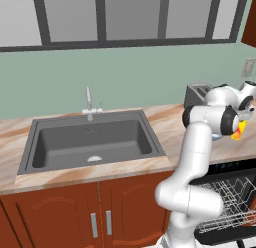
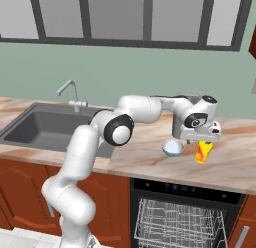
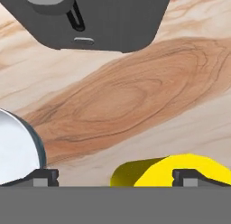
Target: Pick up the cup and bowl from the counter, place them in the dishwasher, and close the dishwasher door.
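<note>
While the gripper (image 2: 202, 140) is held at centre right with jaws spread wide, released, the cup (image 2: 203, 151) and bowl (image 2: 173, 148) are seen on the table (image 2: 235, 164) beneath.

I count one small bright yellow cup (image 2: 203, 152), one round pale-blue white bowl (image 2: 173, 148), one grey toaster (image 1: 197, 95), one dark sink basin (image 1: 92, 139), and perhaps two red-brown cabinet doors (image 1: 95, 212).

Bare counter (image 2: 235, 164) lies open between the bowl (image 2: 173, 148) and the cup (image 2: 203, 151), while the grey toaster (image 3: 97, 20) blocks the stretch just behind that gap.
</note>
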Tool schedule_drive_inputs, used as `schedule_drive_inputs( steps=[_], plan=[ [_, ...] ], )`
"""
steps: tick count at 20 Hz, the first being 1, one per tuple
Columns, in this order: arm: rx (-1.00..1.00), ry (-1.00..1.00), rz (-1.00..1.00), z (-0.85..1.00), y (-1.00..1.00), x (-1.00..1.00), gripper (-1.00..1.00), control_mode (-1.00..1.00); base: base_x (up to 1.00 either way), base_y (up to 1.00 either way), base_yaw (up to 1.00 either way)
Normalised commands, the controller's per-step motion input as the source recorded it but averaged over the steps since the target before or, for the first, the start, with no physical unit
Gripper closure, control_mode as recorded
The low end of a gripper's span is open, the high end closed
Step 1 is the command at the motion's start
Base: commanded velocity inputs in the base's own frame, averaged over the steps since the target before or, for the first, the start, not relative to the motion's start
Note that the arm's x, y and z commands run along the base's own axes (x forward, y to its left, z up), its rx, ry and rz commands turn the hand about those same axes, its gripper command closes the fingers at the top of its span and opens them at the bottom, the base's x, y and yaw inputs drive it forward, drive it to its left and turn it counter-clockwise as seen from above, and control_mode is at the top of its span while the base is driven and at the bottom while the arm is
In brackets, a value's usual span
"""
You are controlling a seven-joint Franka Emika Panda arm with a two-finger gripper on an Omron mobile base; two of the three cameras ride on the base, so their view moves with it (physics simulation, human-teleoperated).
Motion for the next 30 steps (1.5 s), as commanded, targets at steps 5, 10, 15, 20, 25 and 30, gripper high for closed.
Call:
schedule_drive_inputs(
  steps=[5, 10, 15, 20, 25, 30],
  plan=[
    [0.0, 0.02, 0.0, -0.28, 0.0, 0.23, -1.0, -1.0, 0.0, 0.0, 0.0],
    [0.0, 0.0, 0.0, -0.19, 0.0, 0.13, 1.0, -1.0, 0.0, 0.0, 0.0],
    [0.0, 0.0, 0.0, -0.01, 0.03, -0.01, 1.0, -1.0, 0.0, 0.0, 0.0],
    [0.0, -0.04, 0.0, 0.0, 0.18, -0.21, 1.0, -1.0, 0.0, 0.0, 0.0],
    [-0.01, -0.07, 0.0, 0.0, 0.22, -0.34, 1.0, -1.0, 0.0, 0.0, 0.0],
    [-0.03, -0.11, 0.0, 0.0, 0.21, -0.43, 1.0, -1.0, 0.0, 0.0, 0.0]
  ],
)
